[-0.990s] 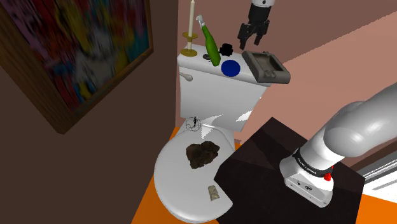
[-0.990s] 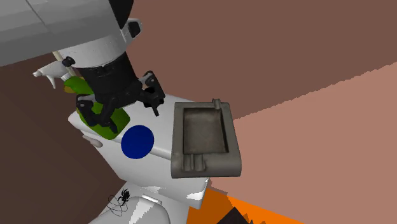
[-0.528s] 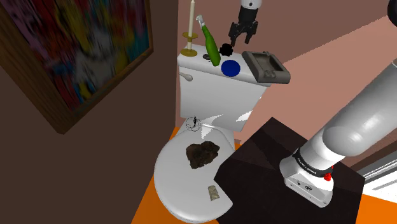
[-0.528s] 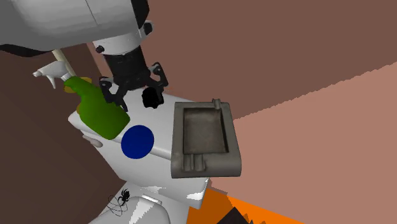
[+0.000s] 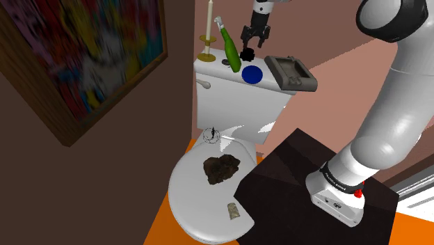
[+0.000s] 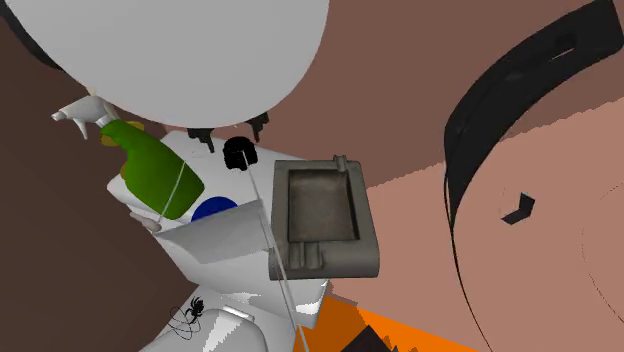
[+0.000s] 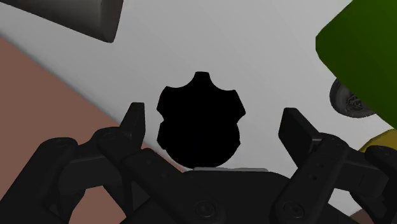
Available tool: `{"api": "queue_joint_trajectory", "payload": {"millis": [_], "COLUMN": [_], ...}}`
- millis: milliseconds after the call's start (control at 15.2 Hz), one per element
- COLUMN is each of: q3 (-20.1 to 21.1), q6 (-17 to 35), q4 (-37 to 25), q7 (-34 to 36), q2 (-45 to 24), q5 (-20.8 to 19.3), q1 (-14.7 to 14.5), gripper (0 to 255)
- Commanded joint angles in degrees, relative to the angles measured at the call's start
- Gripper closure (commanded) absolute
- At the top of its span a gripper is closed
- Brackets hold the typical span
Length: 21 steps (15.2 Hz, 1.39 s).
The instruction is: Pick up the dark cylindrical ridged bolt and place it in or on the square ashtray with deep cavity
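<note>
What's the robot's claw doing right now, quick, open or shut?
All-black two-finger gripper: open, holding nothing; the black ridged cylindrical bolt sits between its fingers, untouched.

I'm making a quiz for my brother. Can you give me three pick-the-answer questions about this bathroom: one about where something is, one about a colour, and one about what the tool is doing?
1. Where is the black bolt? A on the toilet tank lid; B on a chair; C in a drawer.
2. What colour is the spray bottle? A red; B green; C yellow.
3. How are the tool's fingers? A shut on the bolt; B shut on nothing; C open, either side of the bolt.
Answers: A, the bolt stands on the white lid; B, the bottle's body is green; C, gaps show between the fingers and the bolt.
</note>
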<state>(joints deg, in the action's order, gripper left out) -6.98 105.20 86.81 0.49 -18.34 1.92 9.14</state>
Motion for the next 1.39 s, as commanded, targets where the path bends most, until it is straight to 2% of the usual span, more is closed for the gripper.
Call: {"api": "queue_joint_trajectory", "payload": {"millis": [0,66,594,1056,1122,1320], "q3": [-0.11,-0.13,-0.02,-0.02,-0.02,-0.01], "q6": [-1.12,-1.48,4.02,4.0,4.0,4.0], "q4": [-6.17,-7.9,-3.04,-3.07,-3.07,-3.09], "q7": [0.03,-0.01,-0.14,-0.14,-0.14,-0.13], "q2": [-5.05,-6.41,-7.06,-7.08,-7.08,-7.1], "q5": [1.23,1.55,1.67,1.68,1.68,1.68], "q1": [0.83,1.13,1.03,1.03,1.03,1.02], "gripper": [0,0,0,0,255,255]}}
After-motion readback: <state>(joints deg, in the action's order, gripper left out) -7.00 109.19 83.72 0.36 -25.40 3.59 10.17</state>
